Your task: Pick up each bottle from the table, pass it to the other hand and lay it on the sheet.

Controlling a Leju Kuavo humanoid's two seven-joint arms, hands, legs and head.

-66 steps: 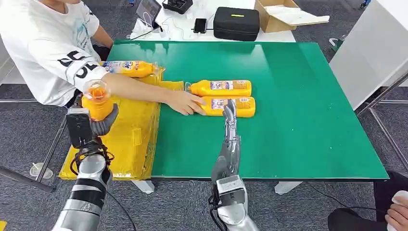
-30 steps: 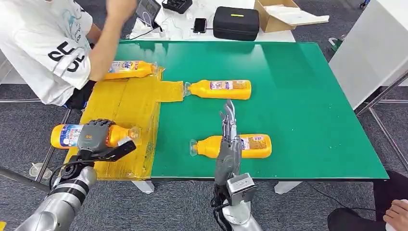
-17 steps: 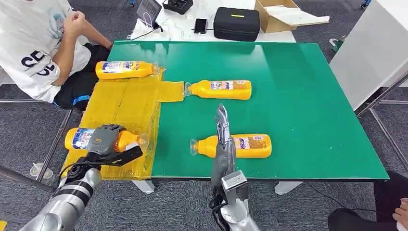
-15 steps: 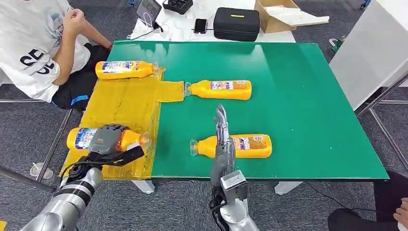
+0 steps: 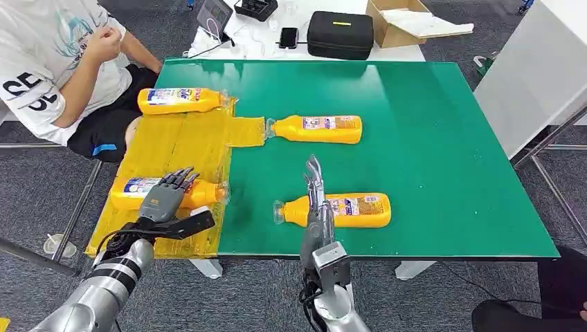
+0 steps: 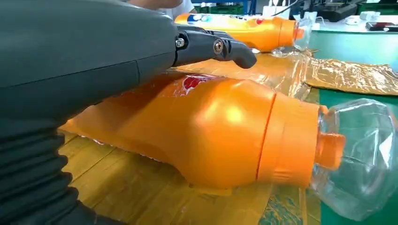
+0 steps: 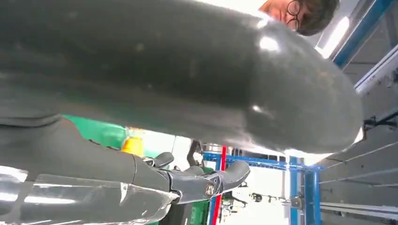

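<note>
Four orange plastic bottles with clear caps, all lying on their sides. Near bottle (image 5: 169, 194) on the crinkled yellow plastic sheet (image 5: 173, 149), cap towards the green table. Far bottle (image 5: 181, 100) along the sheet's far edge. Third bottle (image 5: 315, 128) mid-table, cap touching the sheet. Fourth bottle (image 5: 346, 209) near the front edge.

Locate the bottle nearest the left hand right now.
In the head view it lies on the yellow sheet at the near left, under the opened left hand, cap toward the green table: the near-left bottle.
</note>
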